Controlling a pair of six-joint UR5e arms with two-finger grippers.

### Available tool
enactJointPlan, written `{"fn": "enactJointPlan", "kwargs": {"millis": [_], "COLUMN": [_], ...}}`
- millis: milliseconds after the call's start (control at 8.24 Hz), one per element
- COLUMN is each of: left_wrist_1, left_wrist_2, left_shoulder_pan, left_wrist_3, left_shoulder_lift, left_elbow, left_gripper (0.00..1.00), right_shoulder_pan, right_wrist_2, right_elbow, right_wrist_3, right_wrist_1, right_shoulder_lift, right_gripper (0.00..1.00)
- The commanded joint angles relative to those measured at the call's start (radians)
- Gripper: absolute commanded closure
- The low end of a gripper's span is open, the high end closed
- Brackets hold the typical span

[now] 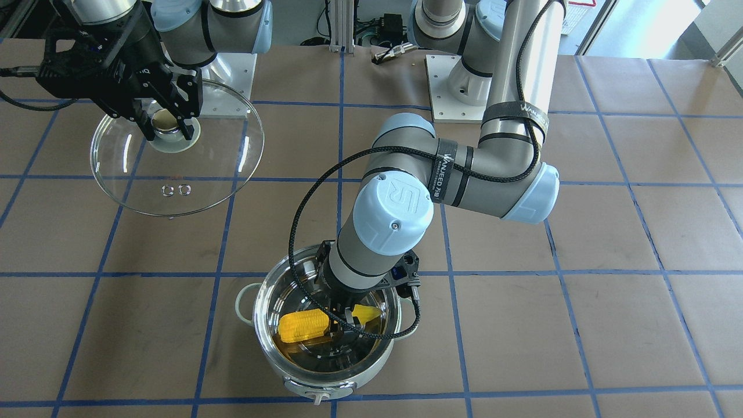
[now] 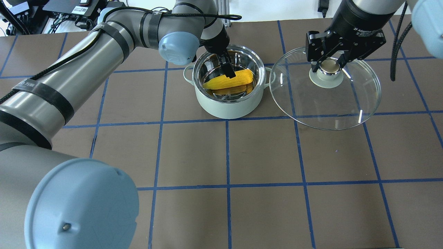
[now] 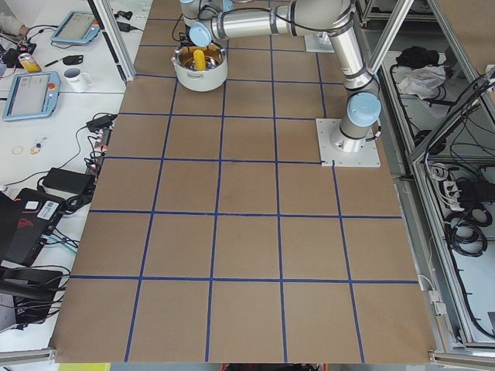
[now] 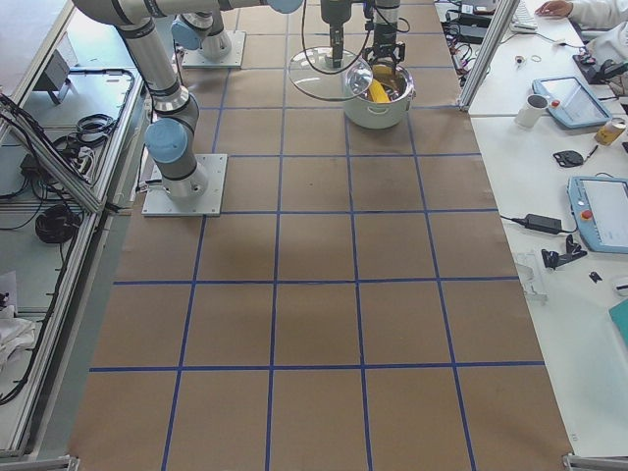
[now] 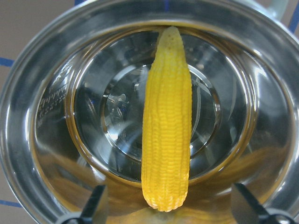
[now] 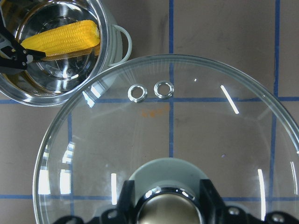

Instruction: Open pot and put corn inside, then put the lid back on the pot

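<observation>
1. The corn lies inside the pot, on the shiny bottom. In the overhead view its long axis runs roughly 9 to 3 o'clock, with the thin tip at 9 and the blunt end at 3.
2. The left gripper reaches down into the pot's mouth. In the left wrist view its fingers stand wide apart, one on each side of the blunt end, with bare steel between each finger and the cob. It is spread open and grips nothing. I judge the corn to be released.
3. The right gripper is clamped on the knob of the lid. It holds the glass lid above the table, not resting on it, as the right side view suggests.
4. What the next move turns on: in the overhead view the lid hangs at 3 o'clock from the pot, its near edge just beside the pot's side handle. So the pot lies at 9 o'clock from the right gripper, a short sideways carry.
5. The left arm fills the opening, so it probably has to lift straight out before the lid can come across.
6. Putting the corn in looks done; only closing the pot remains.
</observation>
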State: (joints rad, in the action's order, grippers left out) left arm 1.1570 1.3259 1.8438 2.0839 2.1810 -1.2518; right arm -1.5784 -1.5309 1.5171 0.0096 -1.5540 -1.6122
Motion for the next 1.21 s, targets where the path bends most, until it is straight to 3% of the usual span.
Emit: {"fn": "enactJointPlan", "kwargs": {"millis": [0, 364, 607, 729, 971, 1093], "left_wrist_1": [0.000, 0.013, 0.015, 0.021, 0.174, 0.212], "left_wrist_2": [-0.004, -0.028, -0.062, -0.025, 0.012, 0.082], "left_shoulder_pan": [0.000, -0.015, -0.041, -0.099, -0.205, -0.253], "left_wrist_3": [-0.008, -0.178, -0.560, -0.738, -1.088, -1.246], "left_shoulder_lift": [-0.015, -0.099, -0.142, -0.165, -0.237, -0.274], "left_elbow": [0.006, -0.003, -0.005, -0.006, -0.003, -0.003], "left_gripper": [0.00, 0.00, 0.00, 0.00, 0.00, 0.00], "right_shoulder_pan": [0.000, -0.005, -0.064, -0.139, -0.186, -0.218], "right_wrist_2": [0.000, 0.000, 0.009, 0.000, 0.006, 0.008], "right_elbow": [0.000, -0.020, -0.111, -0.144, -0.149, -0.150], "right_wrist_3": [0.001, 0.021, 0.152, 0.253, 0.331, 0.377], "right_wrist_1": [-0.001, -0.029, -0.089, -0.142, -0.259, -0.323], "right_shoulder_lift": [0.001, 0.027, 0.148, 0.214, 0.285, 0.325], "right_gripper": [0.78, 0.80, 0.79, 0.79, 0.79, 0.79]}}
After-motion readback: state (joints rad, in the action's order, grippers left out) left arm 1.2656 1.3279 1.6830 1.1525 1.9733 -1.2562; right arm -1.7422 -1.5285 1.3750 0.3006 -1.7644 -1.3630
